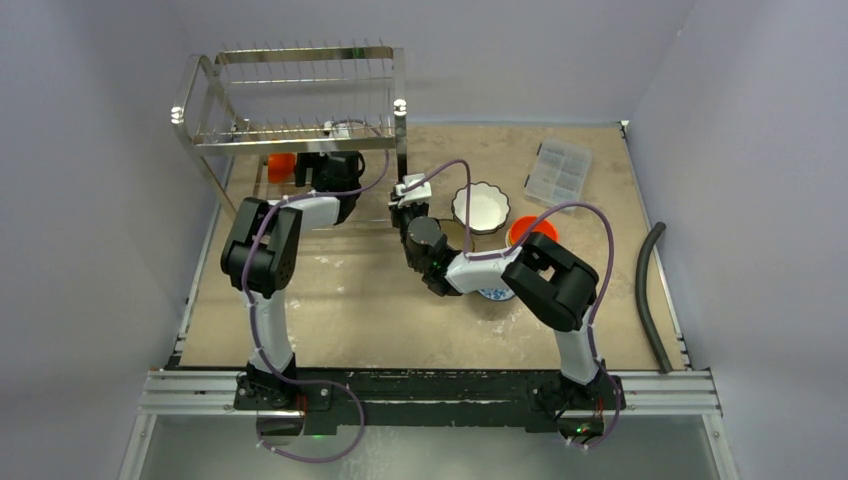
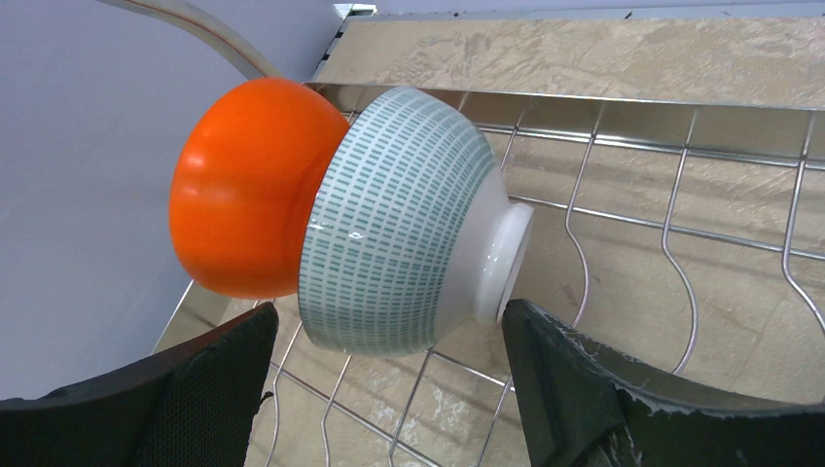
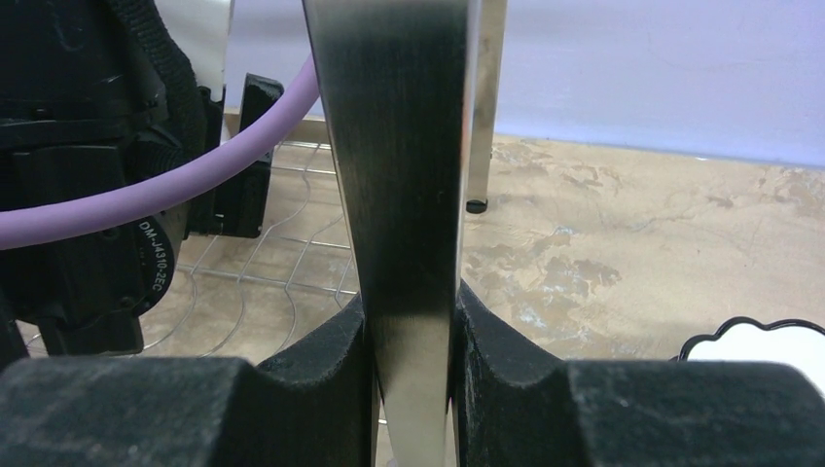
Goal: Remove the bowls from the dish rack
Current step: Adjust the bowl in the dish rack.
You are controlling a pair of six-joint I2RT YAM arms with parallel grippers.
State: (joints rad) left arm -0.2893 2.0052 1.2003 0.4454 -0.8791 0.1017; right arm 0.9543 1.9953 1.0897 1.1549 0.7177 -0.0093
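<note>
The dish rack (image 1: 300,100) stands at the back left. On its lower wires (image 2: 671,224) two bowls lie on their sides, nested: an orange bowl (image 2: 243,195) and a teal-patterned bowl (image 2: 409,224). My left gripper (image 2: 389,326) is open, its fingers either side of the teal-patterned bowl, the right fingertip (image 2: 530,326) close to the bowl's foot. In the top view only the orange bowl (image 1: 281,165) shows beside the left gripper (image 1: 322,172). My right gripper (image 1: 408,195) is shut on the rack's front right post (image 3: 409,195), which the right gripper (image 3: 409,321) pinches between its pads.
A white scalloped bowl (image 1: 481,207), an orange bowl (image 1: 525,230) and a patterned bowl (image 1: 495,294) partly under my right arm sit on the table. A clear compartment box (image 1: 558,172) lies back right. A black hose (image 1: 645,290) runs along the right edge.
</note>
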